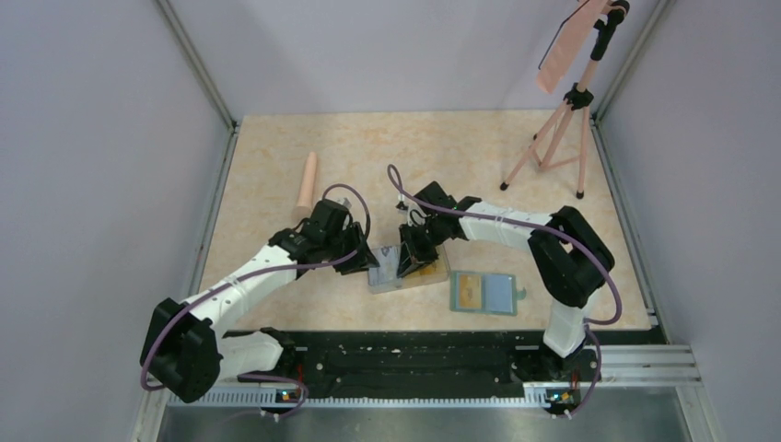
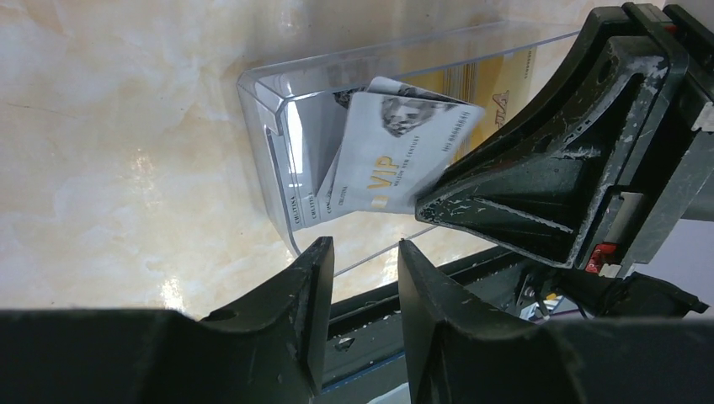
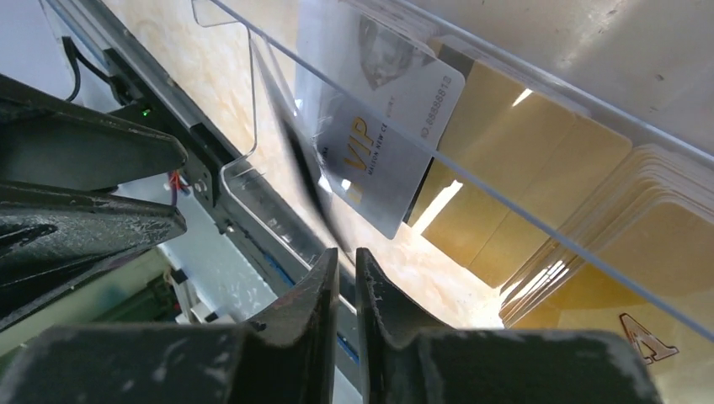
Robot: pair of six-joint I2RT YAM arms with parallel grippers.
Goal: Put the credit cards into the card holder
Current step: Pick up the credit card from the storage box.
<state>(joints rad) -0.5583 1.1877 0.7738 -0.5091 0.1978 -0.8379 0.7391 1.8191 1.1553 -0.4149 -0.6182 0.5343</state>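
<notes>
Top external view: even, diffuse overhead light, faint soft shadows under the arms on the table [image 1: 276, 157], no blur. Left wrist view: white glare patch on the glossy tabletop beside the left gripper [image 2: 364, 246], which is dark and soft-focused. Right wrist view: streaked reflections on the clear plastic box [image 3: 240, 172] wall, upper right washed out, right gripper [image 3: 347, 255] underexposed.

My marbled table [image 1: 368, 147] carries a clear box [image 1: 410, 272] by the near edge, the card holder [image 1: 485, 293] beside it, a peach rod [image 1: 307, 180] near the left edge and a tripod [image 1: 553, 138] in the far right corner.
</notes>
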